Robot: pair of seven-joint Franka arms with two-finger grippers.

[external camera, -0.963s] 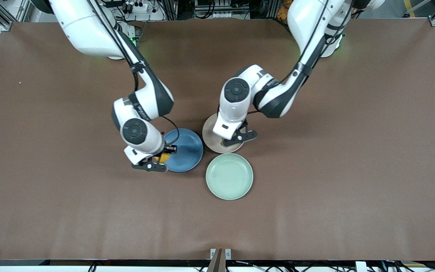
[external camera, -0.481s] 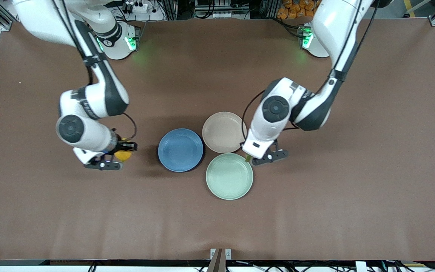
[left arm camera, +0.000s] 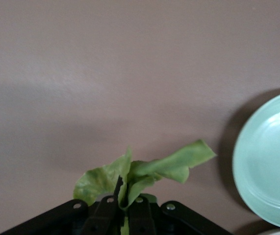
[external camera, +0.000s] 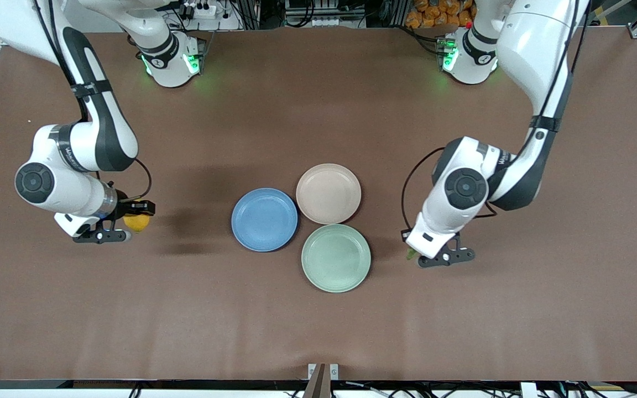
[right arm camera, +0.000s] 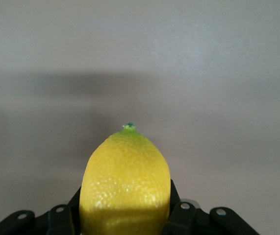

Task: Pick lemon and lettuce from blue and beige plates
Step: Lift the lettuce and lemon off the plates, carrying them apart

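Right hand is up over bare brown desk toward the right arm's end, well apart from the plates, clenched on the lemon. The right wrist view shows the lemon wedged between the two fingers, its green-tipped end pointing away from the hand. Left hand is over bare desk toward the left arm's end, near the mint-green plate, pinching the lettuce. In the left wrist view the leaf sticks out crumpled from between the closed fingers, with the mint-green plate's rim at the edge of the picture. Blue plate and beige plate sit touching side by side mid-desk, beige farther from the front camera; both are bare. The mint-green plate lies nearest the front camera, just beside both of them.
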